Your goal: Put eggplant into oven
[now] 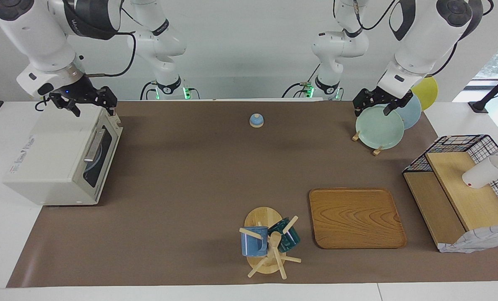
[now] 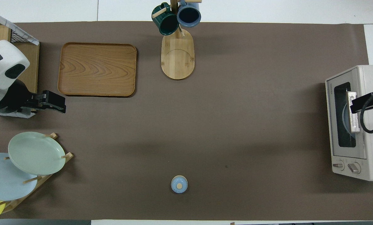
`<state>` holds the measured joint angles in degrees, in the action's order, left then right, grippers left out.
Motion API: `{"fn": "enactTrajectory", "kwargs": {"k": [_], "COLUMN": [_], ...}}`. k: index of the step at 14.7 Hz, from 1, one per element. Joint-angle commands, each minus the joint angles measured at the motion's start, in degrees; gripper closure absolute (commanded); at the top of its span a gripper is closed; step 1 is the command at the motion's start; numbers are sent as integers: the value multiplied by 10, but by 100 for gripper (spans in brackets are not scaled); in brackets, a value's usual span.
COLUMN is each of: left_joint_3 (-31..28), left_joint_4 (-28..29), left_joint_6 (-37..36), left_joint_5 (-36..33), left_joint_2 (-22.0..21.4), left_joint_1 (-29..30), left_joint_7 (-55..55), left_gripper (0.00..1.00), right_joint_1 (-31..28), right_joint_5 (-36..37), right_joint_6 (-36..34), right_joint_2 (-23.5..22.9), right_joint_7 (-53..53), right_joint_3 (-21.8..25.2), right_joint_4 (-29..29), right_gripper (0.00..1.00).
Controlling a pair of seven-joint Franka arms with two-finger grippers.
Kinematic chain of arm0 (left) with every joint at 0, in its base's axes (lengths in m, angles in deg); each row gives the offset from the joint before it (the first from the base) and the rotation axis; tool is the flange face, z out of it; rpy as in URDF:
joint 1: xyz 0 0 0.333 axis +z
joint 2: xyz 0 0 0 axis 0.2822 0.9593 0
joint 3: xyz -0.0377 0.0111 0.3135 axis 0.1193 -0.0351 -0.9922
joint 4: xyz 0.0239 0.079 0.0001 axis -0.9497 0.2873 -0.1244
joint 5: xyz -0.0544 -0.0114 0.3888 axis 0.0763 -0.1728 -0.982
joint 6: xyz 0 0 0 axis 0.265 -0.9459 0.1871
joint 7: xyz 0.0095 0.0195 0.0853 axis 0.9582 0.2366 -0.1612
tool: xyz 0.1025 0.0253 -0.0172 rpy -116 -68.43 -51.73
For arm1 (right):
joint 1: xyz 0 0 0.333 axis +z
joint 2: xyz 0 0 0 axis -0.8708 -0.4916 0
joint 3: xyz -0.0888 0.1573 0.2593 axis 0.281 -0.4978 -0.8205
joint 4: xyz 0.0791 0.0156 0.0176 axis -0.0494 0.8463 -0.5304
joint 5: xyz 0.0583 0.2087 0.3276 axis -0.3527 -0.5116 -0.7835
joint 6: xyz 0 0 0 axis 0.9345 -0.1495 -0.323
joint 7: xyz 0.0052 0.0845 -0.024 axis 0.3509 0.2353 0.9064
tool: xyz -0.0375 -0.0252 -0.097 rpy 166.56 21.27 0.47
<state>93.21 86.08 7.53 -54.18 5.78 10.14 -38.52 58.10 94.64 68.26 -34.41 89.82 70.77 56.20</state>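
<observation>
White table (image 1: pixel 232 293) under a brown mat (image 1: pixel 190 188), pale wall (image 1: pixel 253 50), window (image 1: pixel 497 58) at one corner

- Wooden tray (image 1: pixel 356 217), beside the mug tree (image 1: pixel 265 246)
- Blue mug (image 1: pixel 254 241) and green mug (image 1: pixel 285 235), hanging on it
- Plates (image 1: pixel 379 126), in a rack
- Small blue lid (image 1: pixel 256 120)
- Wire shelf (image 1: pixel 462 184), holding a white cup (image 1: pixel 485 172)

Two glossy white jointed arms, dark grey joint caps. Black cables loop along upper links. Black two-finger grippers: left gripper (image 1: pixel 376 105), right gripper (image 1: pixel 91 104). Green lights at both bases.
</observation>
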Motion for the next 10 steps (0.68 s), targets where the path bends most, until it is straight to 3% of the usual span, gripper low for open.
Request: {"fn": "enactTrajectory", "kwargs": {"k": [1, 4, 10], "left_joint_3": [-1, -1, -1], "left_joint_4": [8, 8, 8], "left_joint_6": [6, 6, 6], "left_joint_5": [-7, -7, -7], "left_joint_2": [-11, -11, -11], "left_joint_1": [0, 0, 0], "left_joint_7": [4, 4, 4], "left_gripper": [0, 0, 0], "right_joint_1": [-5, -6, -2], "right_joint_5": [-15, -56, -30], "right_joint_6": [13, 17, 2], "right_joint_2": [-7, -9, -8], "right_joint_7": [-8, -10, -5], "right_joint_3": [-4, -3, -3], "right_joint_4": [-10, -11, -12], "right_gripper": [0, 0, 0]}}
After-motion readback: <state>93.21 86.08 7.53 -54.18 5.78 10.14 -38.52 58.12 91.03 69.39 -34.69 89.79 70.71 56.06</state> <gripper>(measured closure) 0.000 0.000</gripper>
